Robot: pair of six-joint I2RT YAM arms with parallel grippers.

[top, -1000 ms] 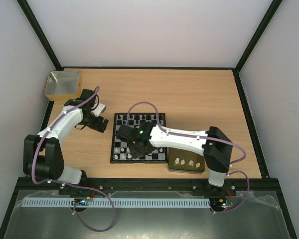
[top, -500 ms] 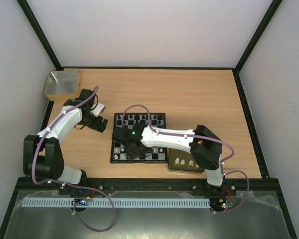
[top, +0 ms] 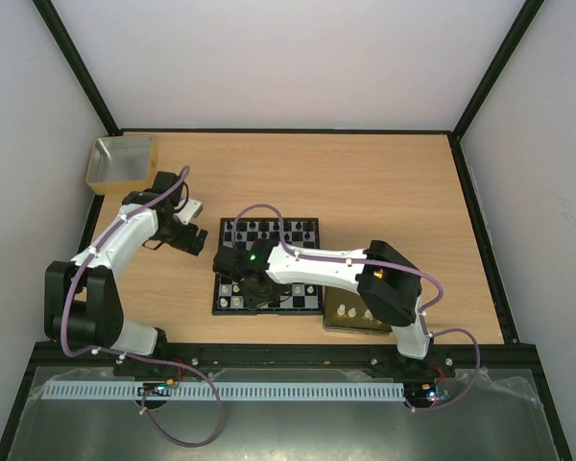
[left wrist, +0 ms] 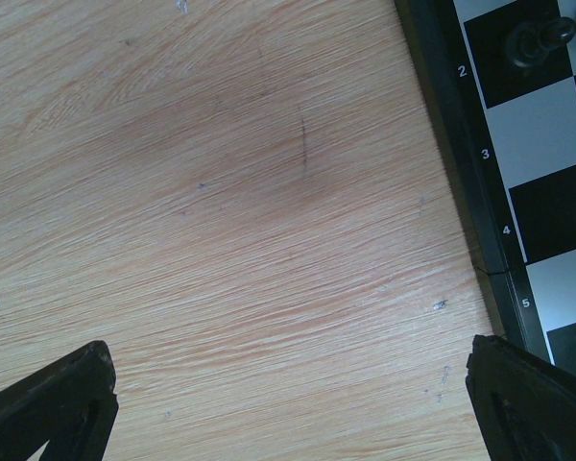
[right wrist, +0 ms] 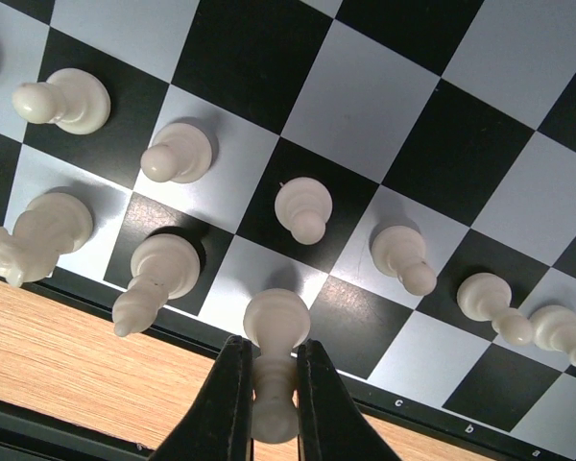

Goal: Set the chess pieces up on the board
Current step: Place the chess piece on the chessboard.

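My right gripper [right wrist: 272, 360] was clenched on one white chess piece [right wrist: 276, 325], pinched by its head, with its base over a near-edge square of the board [right wrist: 384, 96]; whether it touched the square I could not tell. My left gripper [left wrist: 288, 394] hung spread wide over bare wood just beside the board's left border, holding nothing. Around the gripped piece I counted nine more white pieces on the squares, one only a sliver at the frame's edge. Two black pieces [left wrist: 533, 40] stood by my left wrist. From above, the wooden table [top: 384, 182] also carried one gold tray [top: 355, 329] holding a few pale pieces and one yellowish box [top: 115, 178], with white walls and black frame posts around it.
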